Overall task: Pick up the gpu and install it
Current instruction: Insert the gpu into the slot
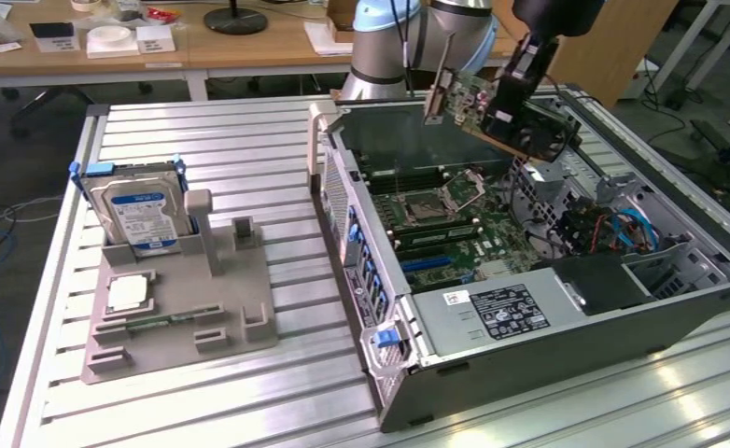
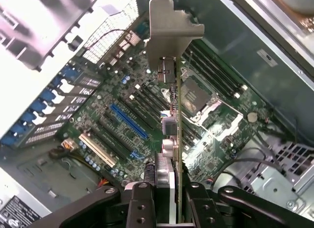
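hanging tilted over the open computer case (image 1: pixel 589 327), the gpu (image 1: pixel 490 107) is gripped edge-on by the closed claw (image 2: pixel 175 198), its metal bracket above the motherboard (image 2: pixel 122 120). the case stands on the slatted worktop (image 1: pixel 216 140), well apart from the blue-labelled hard drive (image 1: pixel 137 215).

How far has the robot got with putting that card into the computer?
Pickup looks done: the hand holds the gpu in the air over the open computer case. Installing is left: the card is not yet in any slot, and the blue slot below stands bare.
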